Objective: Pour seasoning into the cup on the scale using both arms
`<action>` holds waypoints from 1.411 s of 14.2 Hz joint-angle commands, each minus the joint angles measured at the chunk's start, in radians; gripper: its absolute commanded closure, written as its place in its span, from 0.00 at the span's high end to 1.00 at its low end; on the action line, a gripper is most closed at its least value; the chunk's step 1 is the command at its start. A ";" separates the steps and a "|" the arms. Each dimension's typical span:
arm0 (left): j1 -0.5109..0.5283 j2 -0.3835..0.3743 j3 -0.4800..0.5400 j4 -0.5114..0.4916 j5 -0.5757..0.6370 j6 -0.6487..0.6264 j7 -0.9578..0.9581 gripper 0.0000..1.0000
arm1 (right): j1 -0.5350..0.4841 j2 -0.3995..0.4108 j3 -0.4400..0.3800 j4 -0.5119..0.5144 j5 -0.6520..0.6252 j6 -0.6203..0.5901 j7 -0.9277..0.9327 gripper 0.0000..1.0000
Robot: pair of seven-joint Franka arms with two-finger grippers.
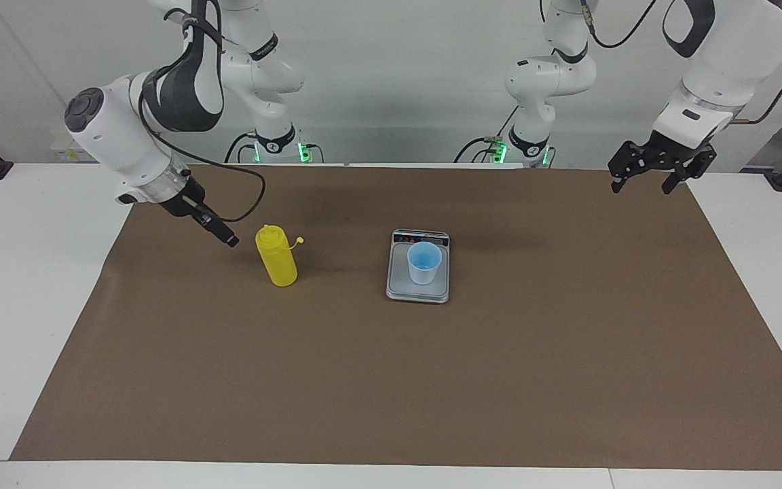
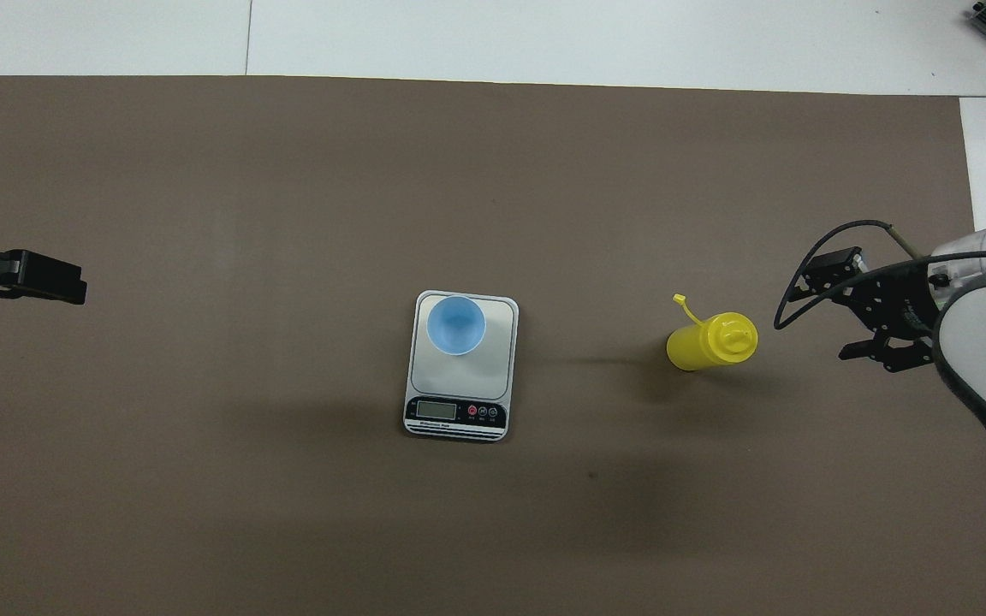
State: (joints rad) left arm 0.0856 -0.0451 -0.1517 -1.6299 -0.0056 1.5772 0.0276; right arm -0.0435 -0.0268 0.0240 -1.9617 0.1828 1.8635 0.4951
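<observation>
The yellow seasoning bottle (image 1: 277,261) (image 2: 707,342) stands upright on the brown mat, its tethered cap hanging off to the side toward the scale. My right gripper (image 1: 227,238) (image 2: 840,310) hovers open beside the bottle, apart from it, toward the right arm's end, holding nothing. The light-blue cup (image 1: 424,262) (image 2: 456,325) sits on the grey scale (image 1: 418,290) (image 2: 460,378) at the mat's middle, on the part of the plate away from the display. My left gripper (image 1: 641,185) (image 2: 31,282) waits open and raised over the mat's edge at the left arm's end.
The brown mat (image 1: 432,380) (image 2: 288,188) covers most of the white table (image 1: 24,272). A black cable loops from the right wrist (image 2: 801,274) over the mat near the bottle.
</observation>
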 commanded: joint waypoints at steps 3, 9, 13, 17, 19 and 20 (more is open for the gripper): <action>0.000 -0.033 0.006 -0.038 0.001 0.014 0.005 1.00 | 0.163 -0.021 0.005 0.065 -0.176 -0.007 -0.047 1.00; 0.000 -0.033 0.006 -0.038 0.001 0.014 0.005 1.00 | 0.157 -0.001 0.005 0.199 -0.198 -0.020 -0.207 1.00; -0.001 -0.033 0.006 -0.038 0.001 0.014 0.005 1.00 | 0.126 0.024 0.002 0.289 -0.233 -0.063 -0.257 1.00; -0.001 -0.033 0.006 -0.038 0.001 0.014 0.005 1.00 | 0.094 0.022 -0.009 0.326 -0.209 -0.118 -0.312 1.00; -0.001 -0.033 0.006 -0.038 0.001 0.014 0.005 1.00 | 0.065 0.019 -0.010 0.345 -0.184 -0.168 -0.348 1.00; -0.001 -0.033 0.006 -0.038 0.001 0.014 0.005 1.00 | 0.056 0.022 -0.010 0.372 -0.187 -0.216 -0.358 1.00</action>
State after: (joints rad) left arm 0.0856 -0.0452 -0.1517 -1.6299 -0.0056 1.5771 0.0276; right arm 0.0404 -0.0236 0.0114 -1.6502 -0.0235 1.7201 0.1822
